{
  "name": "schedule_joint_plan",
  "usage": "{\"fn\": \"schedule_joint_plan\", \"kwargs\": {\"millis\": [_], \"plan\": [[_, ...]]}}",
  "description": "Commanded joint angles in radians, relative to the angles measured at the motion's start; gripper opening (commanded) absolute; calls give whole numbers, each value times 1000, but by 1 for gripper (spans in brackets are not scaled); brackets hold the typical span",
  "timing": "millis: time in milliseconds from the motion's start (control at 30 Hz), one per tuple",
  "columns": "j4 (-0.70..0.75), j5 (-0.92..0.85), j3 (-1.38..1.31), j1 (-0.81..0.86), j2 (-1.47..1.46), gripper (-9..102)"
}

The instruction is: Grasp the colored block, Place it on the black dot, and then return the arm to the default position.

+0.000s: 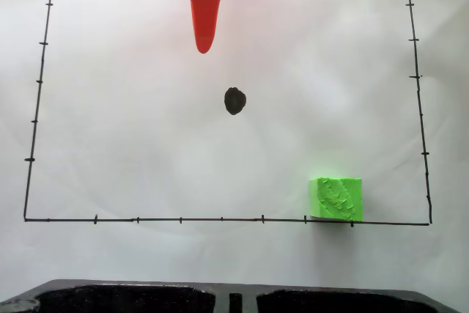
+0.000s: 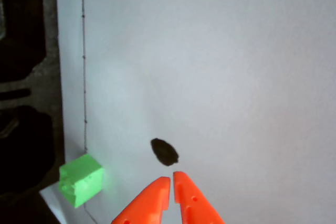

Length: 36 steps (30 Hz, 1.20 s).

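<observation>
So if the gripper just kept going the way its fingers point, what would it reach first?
Probably the black dot, which sits just ahead of the closed gripper in the wrist view. The green cube lies off to the side. Height above the paper is unclear.

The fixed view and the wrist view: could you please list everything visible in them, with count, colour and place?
Green cube: one, bright green, on the outline's bottom line near its bottom-right corner in the fixed view.
Black dot: one, black, mid-sheet, bare.
Rectangle outline: one, thin black with tick marks, framing the sheet.
White sheet: one, covering the table.
Black tray: one, along the bottom edge in the fixed view.
Gripper: one, orange, fingertips nearly together, empty, just short of the dot in the wrist view.
</observation>
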Motion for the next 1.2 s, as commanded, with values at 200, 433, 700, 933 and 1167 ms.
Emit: {"fn": "schedule_joint_plan", "kwargs": {"millis": [200,433,700,933,1167], "plan": [[-5,-2,-5,3,12,0],[-14,-14,-11,-12,-9,0],[9,34,-160,-25,-245,0],[94,153,-492,-58,-624,0],[198,313,-821,-107,-942,0]]}}
